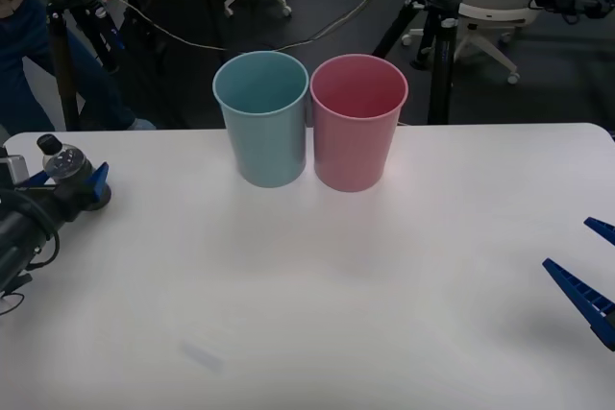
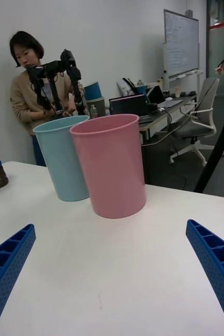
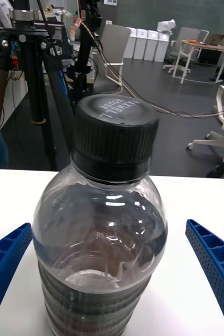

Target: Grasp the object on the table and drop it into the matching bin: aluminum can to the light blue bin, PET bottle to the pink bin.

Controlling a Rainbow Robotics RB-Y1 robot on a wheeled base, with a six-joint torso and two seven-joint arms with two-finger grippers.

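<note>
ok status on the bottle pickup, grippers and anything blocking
Left gripper open around PET bottle, far left of table. Right gripper open, idle. Pink bin unobstructed.

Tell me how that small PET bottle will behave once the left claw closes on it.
The PET bottle looks fairly full and clear, so it is probably not light. Its thin ribbed wall may flex under a hard squeeze. It stands upright on the table between the open blue fingers of the left claw, narrow and round, so an off-centre touch could tip it and let it roll.
</note>
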